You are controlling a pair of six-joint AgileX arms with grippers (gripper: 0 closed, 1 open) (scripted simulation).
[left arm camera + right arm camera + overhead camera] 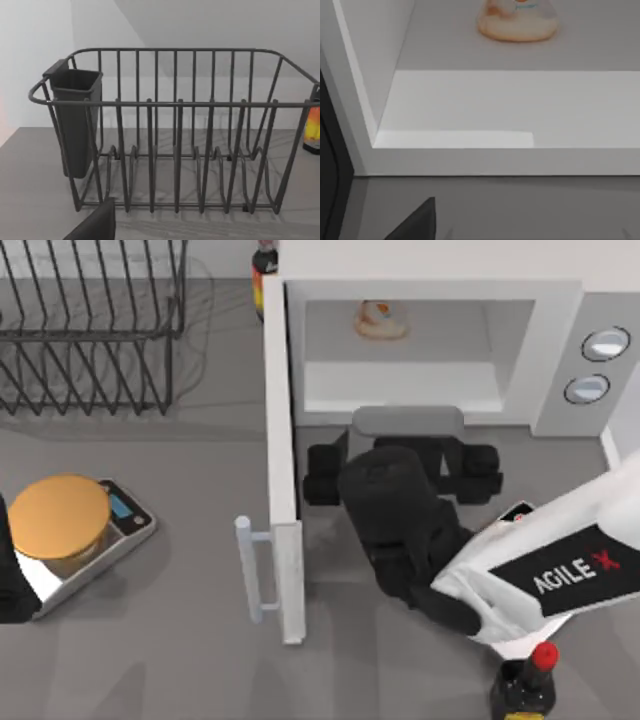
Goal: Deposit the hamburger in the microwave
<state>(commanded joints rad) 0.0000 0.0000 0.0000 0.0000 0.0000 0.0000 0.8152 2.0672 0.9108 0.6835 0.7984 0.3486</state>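
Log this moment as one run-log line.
hamburger: inside microwave cavity, resting apart from gripper | door: open | right gripper: outside cavity front | left arm: parked beside scale

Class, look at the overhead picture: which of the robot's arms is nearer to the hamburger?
Right. The right gripper sits just outside the microwave opening, facing the hamburger inside. The left arm is parked at the table's left edge by the scale.

One hamburger (380, 320), two bottles (524, 687), one microwave (560, 300).
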